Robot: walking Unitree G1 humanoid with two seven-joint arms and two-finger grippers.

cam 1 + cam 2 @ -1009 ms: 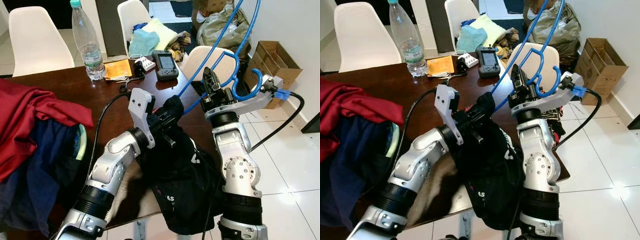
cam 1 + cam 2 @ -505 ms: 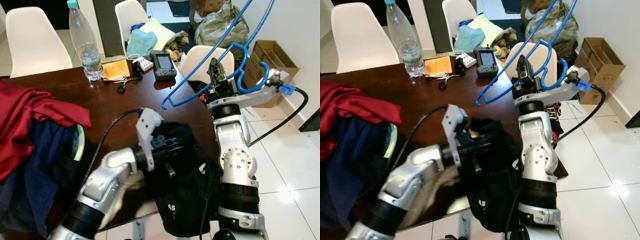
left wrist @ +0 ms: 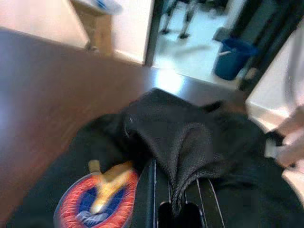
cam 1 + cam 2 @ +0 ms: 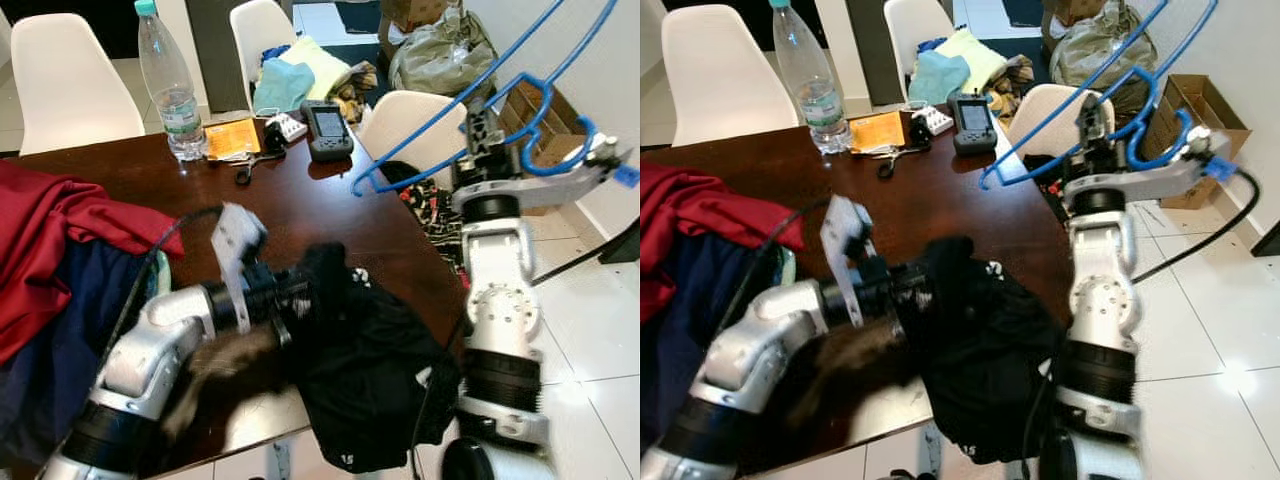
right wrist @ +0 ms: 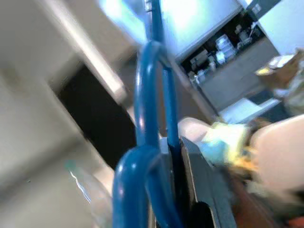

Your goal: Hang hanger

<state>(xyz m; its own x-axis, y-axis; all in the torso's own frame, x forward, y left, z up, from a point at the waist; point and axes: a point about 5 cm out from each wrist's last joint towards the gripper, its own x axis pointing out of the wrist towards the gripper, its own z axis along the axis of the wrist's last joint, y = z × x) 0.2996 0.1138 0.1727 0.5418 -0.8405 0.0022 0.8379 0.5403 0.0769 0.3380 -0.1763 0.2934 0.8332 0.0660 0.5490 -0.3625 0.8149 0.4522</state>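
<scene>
My right gripper (image 4: pixel 481 128) is raised beyond the table's right edge, shut on the neck of a blue wire hanger (image 4: pixel 585 130). The hanger's frame slants up to the right and hangs bare. In the right wrist view the blue hanger (image 5: pixel 151 142) runs between the black fingers (image 5: pixel 204 190). My left gripper (image 4: pixel 300 292) is low over the table's front, shut on a fold of a black garment (image 4: pixel 370 365) that spills over the table edge. In the left wrist view the black garment (image 3: pixel 190 137), with a round red and blue badge, is pinched between the fingers (image 3: pixel 146 199).
The dark wooden table (image 4: pixel 300 200) carries a red and navy clothes pile (image 4: pixel 60 240) at the left, and at the back a water bottle (image 4: pixel 170 85), an orange packet (image 4: pixel 232 137) and a handheld device (image 4: pixel 326 130). White chairs (image 4: pixel 70 80) and a cardboard box (image 4: pixel 1200 100) stand around.
My right arm has swung right and moved the hanger away from the black garment. My left gripper has drawn back to the left, pulling the garment with it.
</scene>
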